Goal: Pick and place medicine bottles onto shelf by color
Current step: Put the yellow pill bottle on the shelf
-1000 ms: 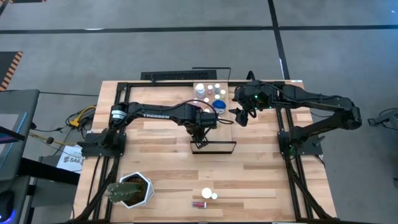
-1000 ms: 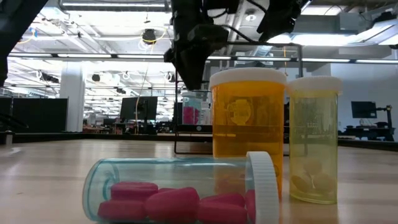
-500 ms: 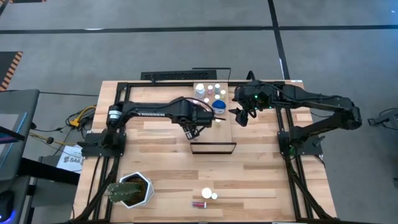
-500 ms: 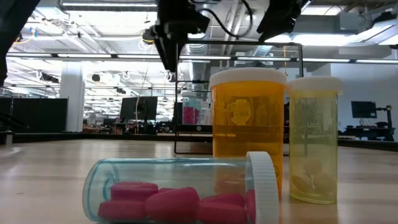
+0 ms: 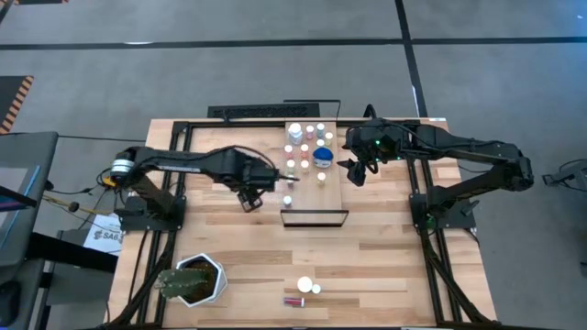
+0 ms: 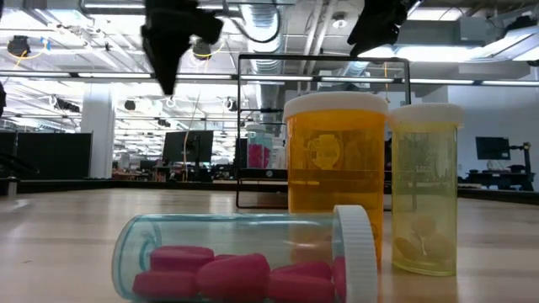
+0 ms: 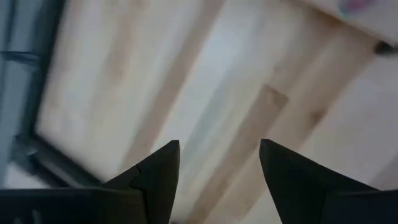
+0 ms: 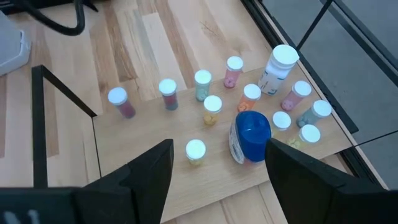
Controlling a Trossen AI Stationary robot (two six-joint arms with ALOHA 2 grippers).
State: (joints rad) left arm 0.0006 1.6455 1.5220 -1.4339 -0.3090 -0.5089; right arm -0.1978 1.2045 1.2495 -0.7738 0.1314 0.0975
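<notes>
The shelf is a light board raised above the table, with a dark frame at its near end. Several small white-capped medicine bottles stand on its far half, among them a wider blue one. One small bottle with a pinkish body stands alone close to the frame. My left gripper hangs open above bare table left of the shelf. My right gripper hovers open at the shelf's right edge, above the bottles.
Near the front edge stand an orange bottle and a yellowish one. Beside them a clear bottle of pink pills lies on its side. A white hexagonal plant pot sits at the near left.
My left gripper has risen from the shelf's near end and drawn back toward the table's left edge. The small bottle now shows standing on the shelf where the gripper was. My right arm has kept still.
</notes>
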